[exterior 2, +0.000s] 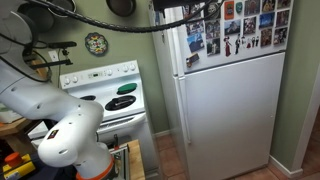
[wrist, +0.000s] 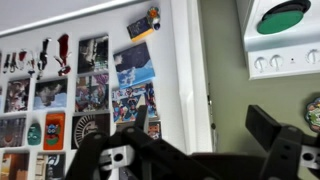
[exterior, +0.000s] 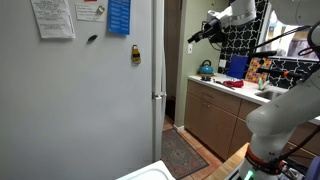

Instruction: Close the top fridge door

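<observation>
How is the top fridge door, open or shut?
Shut, apparently: the top fridge door sits flush above the lower door, no racks showing.

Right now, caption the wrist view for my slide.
Open gripper facing the photo-covered top fridge door, stove beside it.

Top fridge door (exterior 2: 245,55): smooth white painted finish with a faint sheen, covered with glossy paper photos (wrist: 130,70). Cabinets (exterior: 213,122): brown wood, matt; rug (exterior: 183,152) looks like woven cloth. Stove (exterior 2: 100,75): glossy white enamel; gripper (wrist: 195,160): matt black.
</observation>
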Tool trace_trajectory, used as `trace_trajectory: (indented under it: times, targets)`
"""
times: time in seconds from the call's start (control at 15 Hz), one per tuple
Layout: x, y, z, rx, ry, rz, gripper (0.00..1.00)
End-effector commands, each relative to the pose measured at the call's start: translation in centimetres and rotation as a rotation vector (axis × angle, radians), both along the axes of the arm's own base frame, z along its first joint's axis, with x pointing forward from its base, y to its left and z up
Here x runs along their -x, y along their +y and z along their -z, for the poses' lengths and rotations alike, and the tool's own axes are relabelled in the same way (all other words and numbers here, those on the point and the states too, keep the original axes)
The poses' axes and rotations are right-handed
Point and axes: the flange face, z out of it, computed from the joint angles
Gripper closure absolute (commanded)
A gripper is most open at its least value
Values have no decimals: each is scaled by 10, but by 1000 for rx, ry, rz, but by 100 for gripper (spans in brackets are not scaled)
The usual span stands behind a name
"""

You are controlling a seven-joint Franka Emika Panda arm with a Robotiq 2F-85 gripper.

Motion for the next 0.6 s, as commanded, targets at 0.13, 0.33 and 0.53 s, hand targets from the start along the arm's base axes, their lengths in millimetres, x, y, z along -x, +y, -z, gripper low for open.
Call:
trace_trajectory:
  times: [0.13,0.33,0.53]
  targets:
    - [30,-24,-21,164,107,150,0]
    - [39,-31,-26,165,134,119,0]
    - [48,-37,-31,110,139,76,0]
